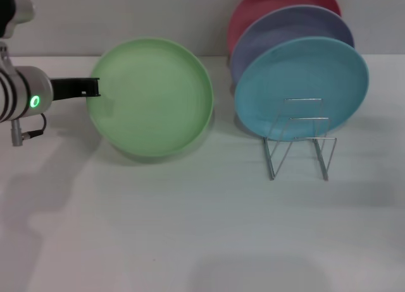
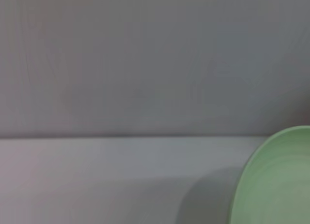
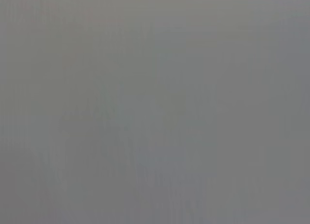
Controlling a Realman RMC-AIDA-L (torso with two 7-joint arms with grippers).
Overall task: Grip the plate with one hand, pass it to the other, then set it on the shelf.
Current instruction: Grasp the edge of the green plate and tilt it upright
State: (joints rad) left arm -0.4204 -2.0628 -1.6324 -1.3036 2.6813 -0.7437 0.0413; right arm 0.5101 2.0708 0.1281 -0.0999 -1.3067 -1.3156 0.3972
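My left gripper (image 1: 93, 87) reaches in from the left edge of the scene, its black fingers meeting the left rim of the light green plate (image 1: 152, 97). The plate stands tilted up with its hollow face toward my head camera, and its shadow falls on the white table (image 1: 190, 229) below and to the left, so I read my left fingers as clamped on that rim, though the far finger is hidden behind the plate and only one dark bar shows. In my left wrist view just a curved green slice of the plate (image 2: 278, 180) shows against the grey wall, and none of my own fingers appear. To the right, well apart from the green plate, the wire shelf (image 1: 300, 137) stands on the table with a sky-blue plate (image 1: 302, 86) propped in it; a lavender plate (image 1: 288, 33) and a pink plate (image 1: 272, 4) lean behind, each mostly covered by the one in front. My right gripper appears in no view, and my right wrist camera gives only flat grey.
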